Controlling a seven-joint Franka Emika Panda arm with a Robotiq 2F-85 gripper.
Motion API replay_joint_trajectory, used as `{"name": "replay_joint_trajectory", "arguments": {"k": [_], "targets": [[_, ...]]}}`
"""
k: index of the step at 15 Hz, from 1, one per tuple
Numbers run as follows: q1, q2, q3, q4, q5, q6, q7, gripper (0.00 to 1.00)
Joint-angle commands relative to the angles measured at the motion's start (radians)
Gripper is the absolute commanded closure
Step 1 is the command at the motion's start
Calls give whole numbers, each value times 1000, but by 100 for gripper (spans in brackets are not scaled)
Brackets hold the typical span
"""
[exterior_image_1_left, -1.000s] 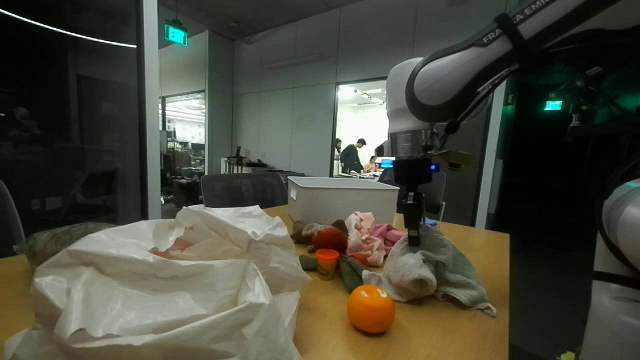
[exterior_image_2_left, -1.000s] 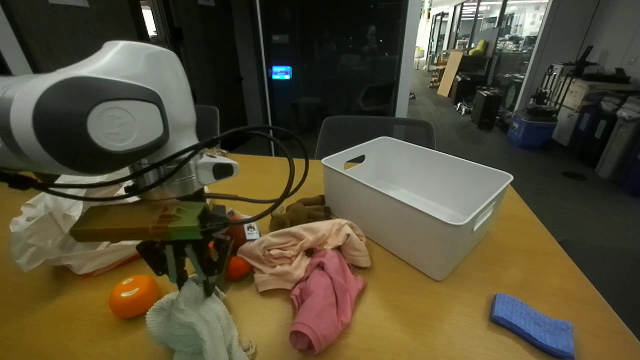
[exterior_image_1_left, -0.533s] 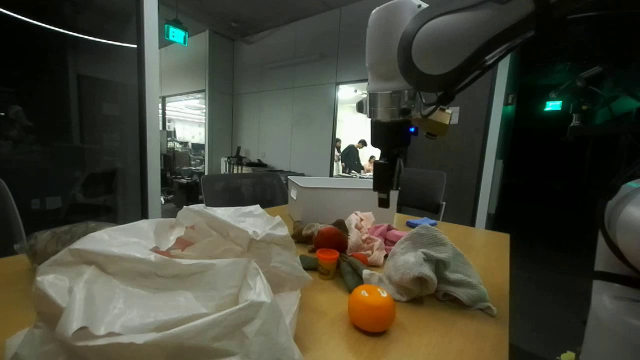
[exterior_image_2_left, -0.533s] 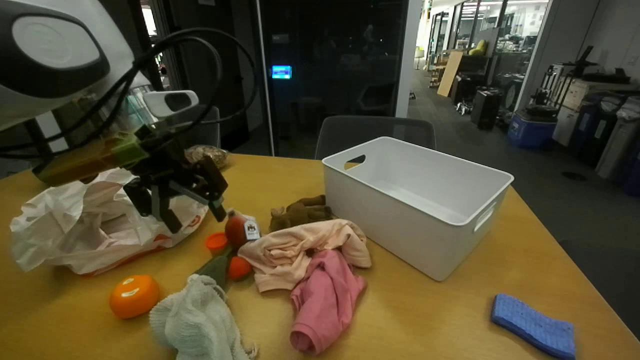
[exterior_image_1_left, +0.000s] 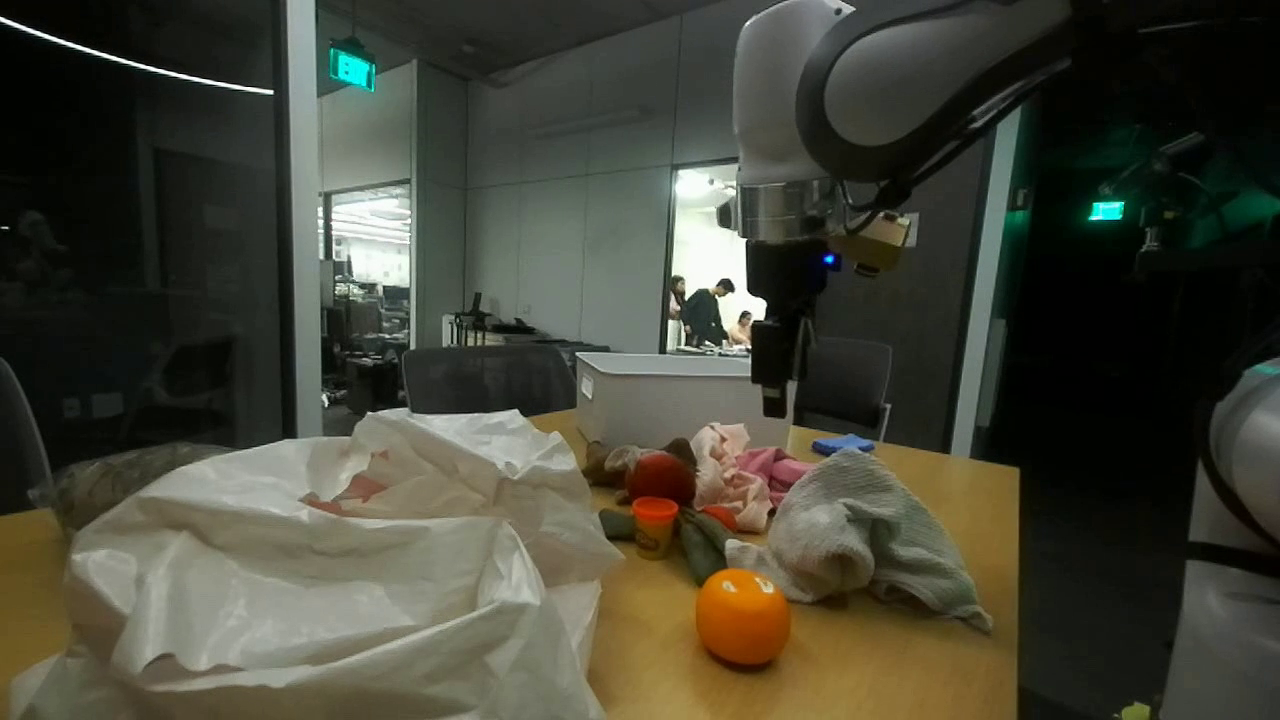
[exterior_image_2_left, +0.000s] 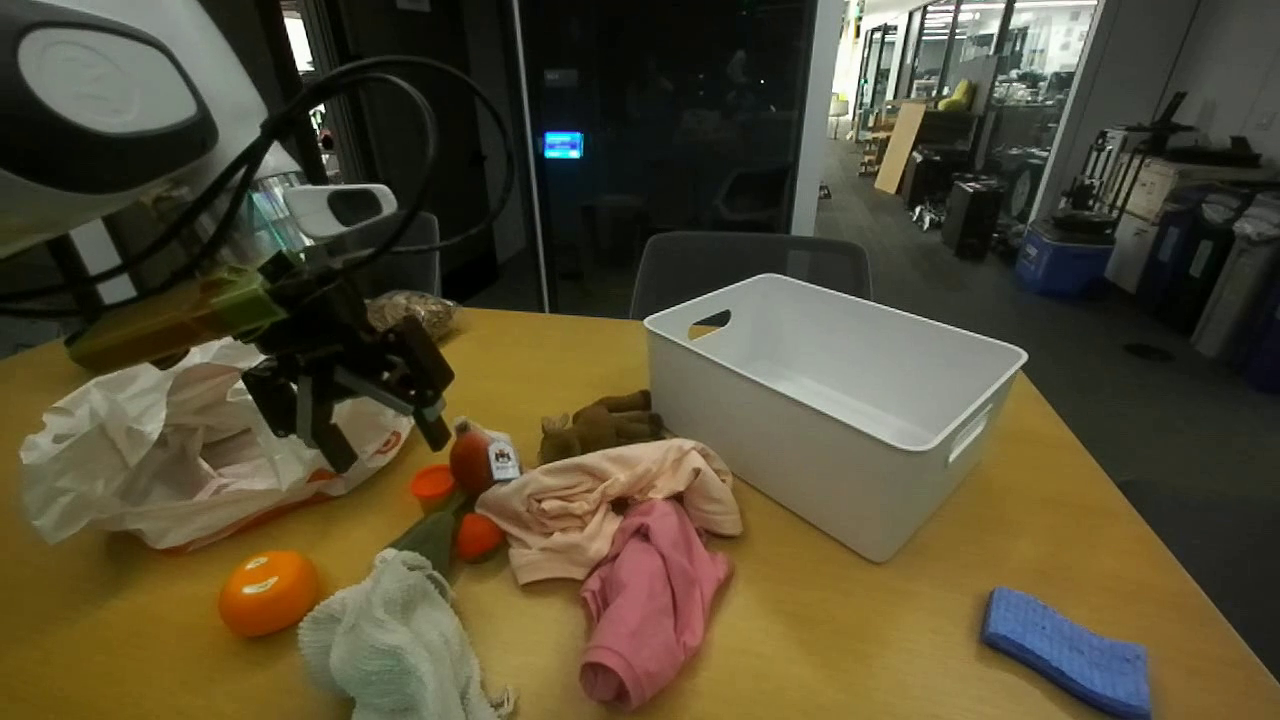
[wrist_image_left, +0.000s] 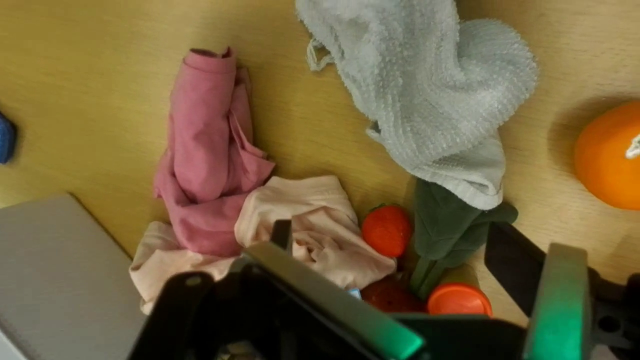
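My gripper (exterior_image_2_left: 388, 440) hangs above the table with its jaws wide apart and nothing between them. In the wrist view its fingers (wrist_image_left: 560, 300) frame a red strawberry-like toy (wrist_image_left: 386, 231), dark green leaves (wrist_image_left: 440, 220) and a tub with an orange lid (wrist_image_left: 459, 300), all lower down on the tabletop. A crumpled pale grey-green towel (exterior_image_1_left: 870, 530) covers part of the leaves. Beside the towel sits an orange fruit (exterior_image_1_left: 742, 617). A peach cloth (exterior_image_2_left: 610, 490) and a pink cloth (exterior_image_2_left: 650, 600) lie together, against a dark red round toy (exterior_image_2_left: 470, 460) and a brown plush (exterior_image_2_left: 605, 425).
A white bin (exterior_image_2_left: 790, 440) stands behind the cloths, its inside bare in an exterior view. A large white plastic bag (exterior_image_1_left: 320, 600) takes up one side of the table. Near the table's edge lies a blue cloth-like pad (exterior_image_2_left: 1065, 650). Chairs (exterior_image_2_left: 755, 270) stand beyond.
One second ago my gripper was down at the towel's top with its jaws close together. It rose, spread its jaws and left the towel on the table. Over the last half second it barely moved.
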Motion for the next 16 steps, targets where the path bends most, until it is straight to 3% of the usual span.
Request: {"name": "replay_joint_trajectory", "arguments": {"k": [1,8,9,12,16], "targets": [[-8,9,-65,-13,65,-70,8,0],[-79,-40,-188,-184,120,57,16,0],[-93,10,-198,-133,118,62,9,0],[-145,26,-225,-146,94,136,3,0],[-169,99,-288,-147,140,91,-53,0]]}}
